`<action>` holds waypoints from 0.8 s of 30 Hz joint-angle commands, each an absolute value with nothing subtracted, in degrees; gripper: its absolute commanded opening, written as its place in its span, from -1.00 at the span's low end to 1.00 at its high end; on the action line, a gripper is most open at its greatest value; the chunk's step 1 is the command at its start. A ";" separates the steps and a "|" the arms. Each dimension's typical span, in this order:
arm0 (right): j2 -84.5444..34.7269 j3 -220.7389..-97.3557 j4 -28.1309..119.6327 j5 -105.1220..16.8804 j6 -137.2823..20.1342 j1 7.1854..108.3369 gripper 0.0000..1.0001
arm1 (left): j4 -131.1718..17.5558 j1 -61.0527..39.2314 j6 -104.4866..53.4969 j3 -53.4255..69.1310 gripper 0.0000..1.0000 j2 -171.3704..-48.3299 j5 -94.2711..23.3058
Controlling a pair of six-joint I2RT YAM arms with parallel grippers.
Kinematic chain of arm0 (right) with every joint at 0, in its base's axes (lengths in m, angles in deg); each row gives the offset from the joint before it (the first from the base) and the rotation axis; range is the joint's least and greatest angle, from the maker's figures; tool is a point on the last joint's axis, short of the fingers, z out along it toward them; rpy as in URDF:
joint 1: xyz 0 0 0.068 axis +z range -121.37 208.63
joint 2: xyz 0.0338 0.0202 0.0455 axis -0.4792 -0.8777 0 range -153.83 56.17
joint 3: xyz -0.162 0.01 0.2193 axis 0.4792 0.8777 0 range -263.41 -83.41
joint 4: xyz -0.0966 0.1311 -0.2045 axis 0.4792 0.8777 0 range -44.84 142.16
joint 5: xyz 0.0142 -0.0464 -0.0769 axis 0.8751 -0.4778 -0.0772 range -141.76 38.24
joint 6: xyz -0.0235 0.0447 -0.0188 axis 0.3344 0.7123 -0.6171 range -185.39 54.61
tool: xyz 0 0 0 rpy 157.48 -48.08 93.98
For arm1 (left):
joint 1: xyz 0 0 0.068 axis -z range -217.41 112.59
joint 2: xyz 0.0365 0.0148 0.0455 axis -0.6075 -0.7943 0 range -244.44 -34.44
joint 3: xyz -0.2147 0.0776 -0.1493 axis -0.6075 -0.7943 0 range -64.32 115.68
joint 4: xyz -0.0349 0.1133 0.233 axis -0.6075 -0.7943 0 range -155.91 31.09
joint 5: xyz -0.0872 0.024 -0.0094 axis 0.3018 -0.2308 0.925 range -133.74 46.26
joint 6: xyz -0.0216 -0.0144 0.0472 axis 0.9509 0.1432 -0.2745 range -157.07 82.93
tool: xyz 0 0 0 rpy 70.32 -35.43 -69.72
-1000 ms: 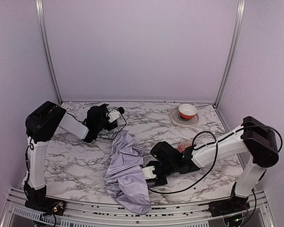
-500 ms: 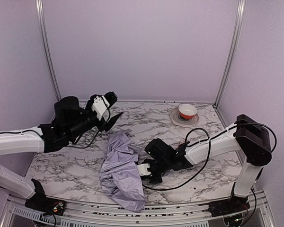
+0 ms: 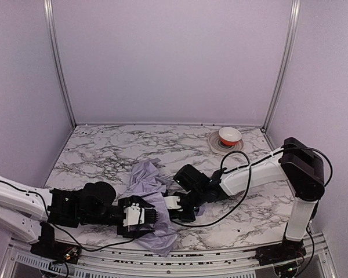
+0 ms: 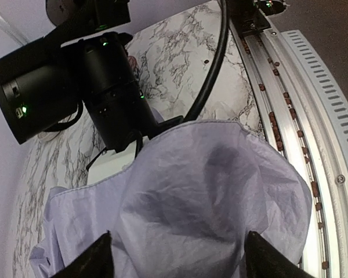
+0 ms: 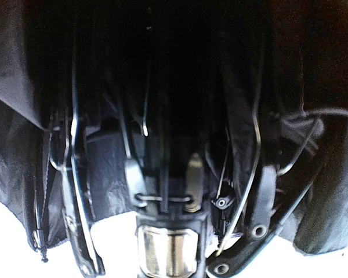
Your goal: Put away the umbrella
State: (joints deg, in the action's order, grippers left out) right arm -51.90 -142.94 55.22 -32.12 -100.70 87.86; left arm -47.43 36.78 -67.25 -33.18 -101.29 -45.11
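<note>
The umbrella point(image 3: 144, 180) lies collapsed at the table's front centre, its pale lavender canopy crumpled and partly over the front edge. My left gripper point(image 3: 149, 216) is low at its near end. In the left wrist view the canopy point(image 4: 191, 191) bulges between my two black fingertips point(image 4: 95, 262), which stand wide apart, open. My right gripper point(image 3: 170, 204) reaches into the umbrella from the right. Its wrist view shows the black underside, thin ribs point(image 5: 75, 174) and the shaft's metal part point(image 5: 165, 250) straight ahead; it is shut on the shaft.
A red bowl point(image 3: 229, 135) sits on a plate point(image 3: 216, 146) at the back right. The aluminium front rail point(image 4: 313, 116) runs just past the canopy's edge. The right arm's black wrist point(image 4: 104, 87) is close in front of my left gripper. Lavender walls enclose three sides.
My left arm swung from the back left down to the front and set its open fingers around the canopy's near end. The right gripper pulled the umbrella a little to the left.
</note>
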 commanded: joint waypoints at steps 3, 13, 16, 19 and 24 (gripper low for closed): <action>-56.69 -141.11 64.05 -35.15 -99.84 87.58 -1.00 | -47.09 37.13 -68.36 -31.48 -0.49 -101.02 -51.62; -56.99 -141.46 63.28 -35.95 -99.76 87.89 -1.00 | -46.40 23.91 -56.66 -35.24 -1.00 -93.85 -47.32; -56.41 -141.07 62.65 -36.96 -100.07 88.79 -1.00 | -48.47 21.55 -53.95 -32.27 -1.00 -99.95 -48.63; -55.26 -140.28 61.22 -37.64 -100.35 89.48 -1.00 | -52.19 17.54 -51.07 -28.82 -1.00 -107.48 -49.56; -53.41 -138.21 57.02 -38.28 -100.76 90.69 -1.00 | -54.88 13.73 -50.53 -24.49 -1.00 -119.51 -52.21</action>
State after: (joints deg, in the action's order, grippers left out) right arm -51.33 -142.26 54.35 -33.78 -100.09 88.95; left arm -50.40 15.71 -52.56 -28.44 -112.40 -49.02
